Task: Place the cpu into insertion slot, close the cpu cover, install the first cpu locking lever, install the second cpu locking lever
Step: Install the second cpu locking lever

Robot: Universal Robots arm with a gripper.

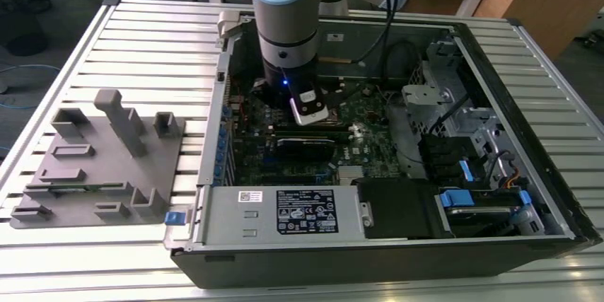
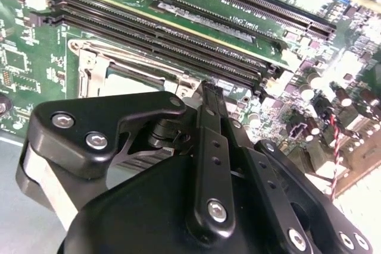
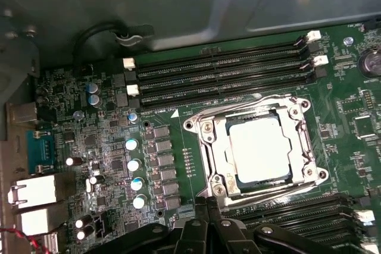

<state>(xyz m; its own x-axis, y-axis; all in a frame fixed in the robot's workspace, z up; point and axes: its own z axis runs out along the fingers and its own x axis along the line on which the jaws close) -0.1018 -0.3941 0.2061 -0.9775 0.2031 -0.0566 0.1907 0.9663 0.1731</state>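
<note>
One robot arm (image 1: 288, 26) is seen in the upper middle of the exterior view. It is reached down into an open computer case (image 1: 528, 54). A grey holder tray (image 1: 104, 167) is seen at the exterior view's left, well apart from the case.

The gripper (image 3: 206, 206) is held just beside the insertion slot (image 3: 262, 181). Its fingers (image 2: 209, 96) look pressed together, and nothing is pinched between them.

The cpu (image 3: 260, 149) is laid flat inside the insertion slot, so that step looks done. Its shiny grey top is seen through the square hole in the cpu cover (image 3: 215, 147). The cover looks folded down flat around the chip. A thin wire lever (image 3: 250, 109) is seen along one side of the slot. Whether it is hooked down cannot be told.

Long black memory slots (image 3: 220, 75) are seen near the slot, on the green board (image 3: 339, 117).

The chip is judged to be small, light, stiff and easy to break. Its smooth top is likely slippery. It is best taken by two side edges and kept level, and its underside should not be touched. The cover is judged to be thin, springy metal, best pushed at its free edge. The wire lever is judged to be stiff and springy, best pushed near its bent end.
</note>
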